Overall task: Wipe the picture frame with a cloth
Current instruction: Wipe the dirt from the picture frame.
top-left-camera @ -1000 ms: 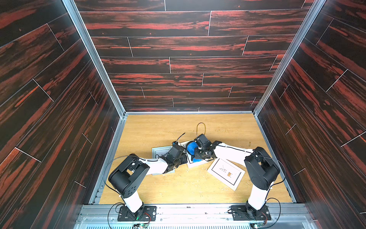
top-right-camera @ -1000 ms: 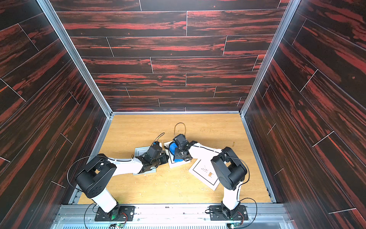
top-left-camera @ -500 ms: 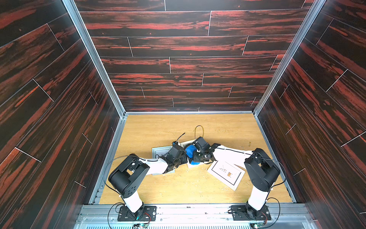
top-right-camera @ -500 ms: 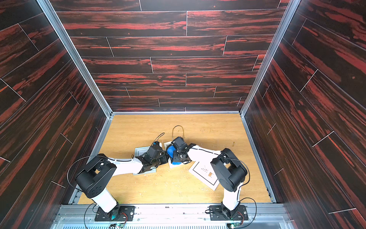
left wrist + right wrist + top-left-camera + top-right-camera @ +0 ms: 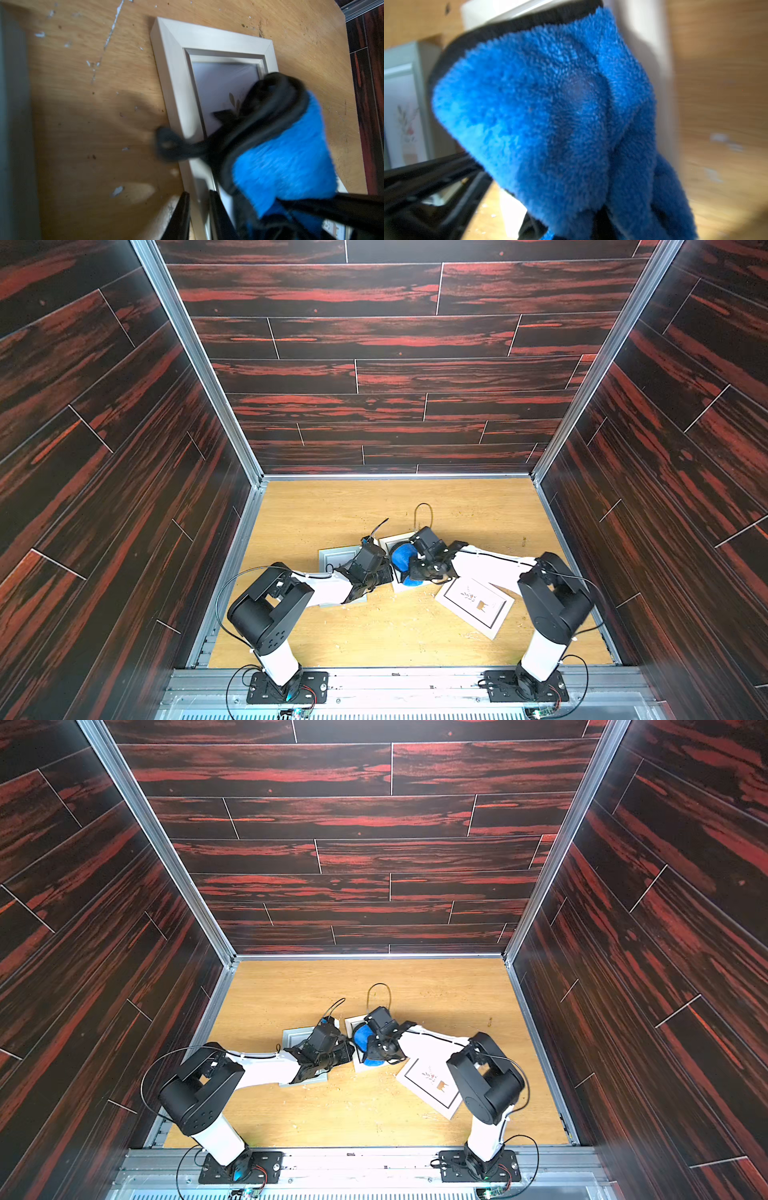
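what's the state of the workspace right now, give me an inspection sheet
surface: pale wood table, scuffed
job's things: blue cloth bunched on the picture frame, which lies flat mid-table
clutter: grey frame under the left arm; white frame with a print near the right arm; white flecks
hands: left hand shut on the picture frame's rail; right hand shut on the cloth
cables: cable loop standing above the right wrist
surroundings: dark red plank walls on three sides; metal rail in front
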`<state>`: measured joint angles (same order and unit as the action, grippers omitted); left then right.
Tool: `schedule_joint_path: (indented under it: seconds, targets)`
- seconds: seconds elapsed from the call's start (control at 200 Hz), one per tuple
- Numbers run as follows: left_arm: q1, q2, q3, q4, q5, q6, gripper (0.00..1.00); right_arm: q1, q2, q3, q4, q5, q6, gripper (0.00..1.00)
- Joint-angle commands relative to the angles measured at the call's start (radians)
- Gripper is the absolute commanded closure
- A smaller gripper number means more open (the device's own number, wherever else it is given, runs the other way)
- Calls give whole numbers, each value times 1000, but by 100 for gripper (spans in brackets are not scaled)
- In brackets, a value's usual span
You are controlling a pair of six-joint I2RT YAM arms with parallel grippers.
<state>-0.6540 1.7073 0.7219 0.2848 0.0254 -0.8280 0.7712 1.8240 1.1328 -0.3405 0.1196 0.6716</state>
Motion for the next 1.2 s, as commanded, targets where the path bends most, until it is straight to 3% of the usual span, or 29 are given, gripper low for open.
schedule_joint_path:
  seconds: [0.0,0.125,0.331,0.461,0.636,0.757,0.922,1.197]
  targets:
    - [10,15,-24,-154,-34,19,79,-39,65,74,-47,80,-28,100]
    - [10,19,-17,-155,-29,24,79,-110,131,130,-20,62,-66,100]
    - [11,13,-18,-154,-34,18,79,-22,236,311,-31,-15,-83,100]
    - [10,7,-21,-156,-36,18,79,-67,270,339,-75,43,-79,100]
    - [10,5,-30,-151,-36,18,79,-165,207,236,-35,83,-93,100]
    - [10,12,-23,-151,-33,21,79,-111,191,226,-12,17,-88,100]
    - [10,22,-6,-160,-34,27,78,-60,159,236,-51,31,-75,100]
    - [10,129,125,-188,-23,73,78,-127,-184,33,-86,128,-180,100]
